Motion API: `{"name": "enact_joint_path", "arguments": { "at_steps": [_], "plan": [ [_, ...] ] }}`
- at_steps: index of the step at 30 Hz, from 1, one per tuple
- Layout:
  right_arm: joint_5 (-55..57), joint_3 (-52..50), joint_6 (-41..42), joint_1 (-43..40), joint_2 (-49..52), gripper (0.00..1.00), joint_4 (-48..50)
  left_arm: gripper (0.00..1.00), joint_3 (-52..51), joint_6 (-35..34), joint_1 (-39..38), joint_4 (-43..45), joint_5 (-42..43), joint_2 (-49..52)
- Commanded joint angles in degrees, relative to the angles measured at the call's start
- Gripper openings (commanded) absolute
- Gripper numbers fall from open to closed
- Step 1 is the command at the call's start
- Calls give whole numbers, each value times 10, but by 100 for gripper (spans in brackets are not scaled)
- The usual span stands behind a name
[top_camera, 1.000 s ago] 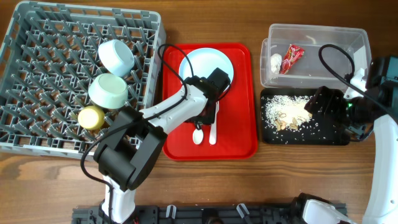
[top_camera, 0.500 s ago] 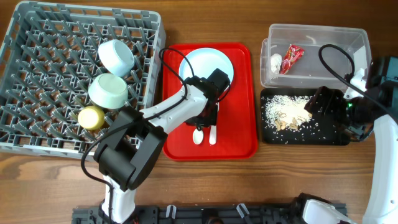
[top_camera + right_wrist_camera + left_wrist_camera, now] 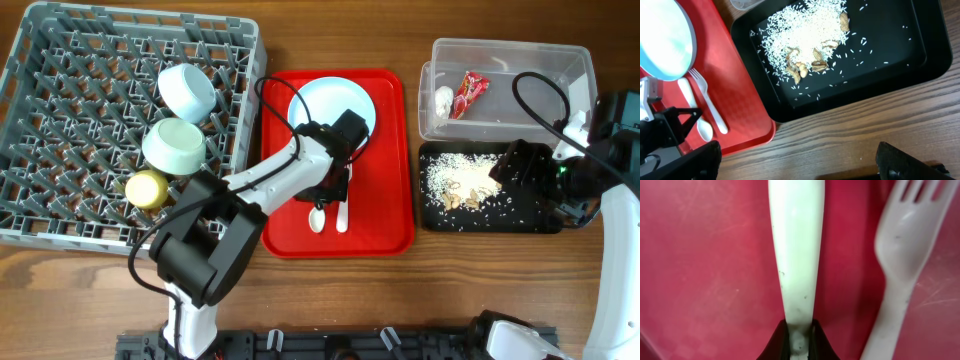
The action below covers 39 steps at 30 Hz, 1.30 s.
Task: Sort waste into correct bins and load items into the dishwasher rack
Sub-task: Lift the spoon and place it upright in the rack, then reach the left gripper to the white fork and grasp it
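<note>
- Left claw (image 3: 322,192), seen from overhead, sits low over the red tray (image 3: 390,200). It is on the handle of the spoon (image 3: 318,216), which lies just left of the fork (image 3: 342,208) and just near of the plate (image 3: 332,108). From up here the jaws themselves cannot be made out.
- Overhead, the left arm reaches from the near edge of the worktop (image 3: 480,290) out to the right, over the red tray, with its wrist tipped down at the spoon. The right arm stands at the far right, beside the black tray (image 3: 540,215).
- Overhead, the rack (image 3: 60,130) lies to the left with two bowls and a cup in it. A straight lift first, then a swing left to a free slot, looks the safest course.
- Left wrist view: the claw is together on the spoon handle, one tip pinching each side. The fork lies alongside on the right, apart from the spoon.
- Left wrist view, my advice: the handle is thin and smooth, so the spoon could pivot in the pinch. Raise it slowly and level, and keep it off the fork.
- Right wrist view: the right claw (image 3: 797,167) has its fingers wide apart and holds nothing. It hangs over the black tray, where the rice (image 3: 805,30) lies.
</note>
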Motion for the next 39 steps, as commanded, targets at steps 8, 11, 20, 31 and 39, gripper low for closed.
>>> {"name": "enact_joint_path", "arguments": {
  "at_steps": [8,11,20,31,39],
  "plan": [
    [-5,13,-11,-2,-9,100,-2,4,42,36,58,-50,-29,-135],
    [-5,13,-11,-2,-9,100,-2,4,42,50,80,-64,-46,-183],
    [-5,13,-11,-2,-9,100,-2,4,41,79,199,-80,-103,-268],
    [-5,13,-11,-2,-9,100,-2,4,38,124,283,-82,-103,-191],
    [-5,13,-11,-2,-9,100,-1,8,38,124,286,-80,-101,-154]
  ]
}}
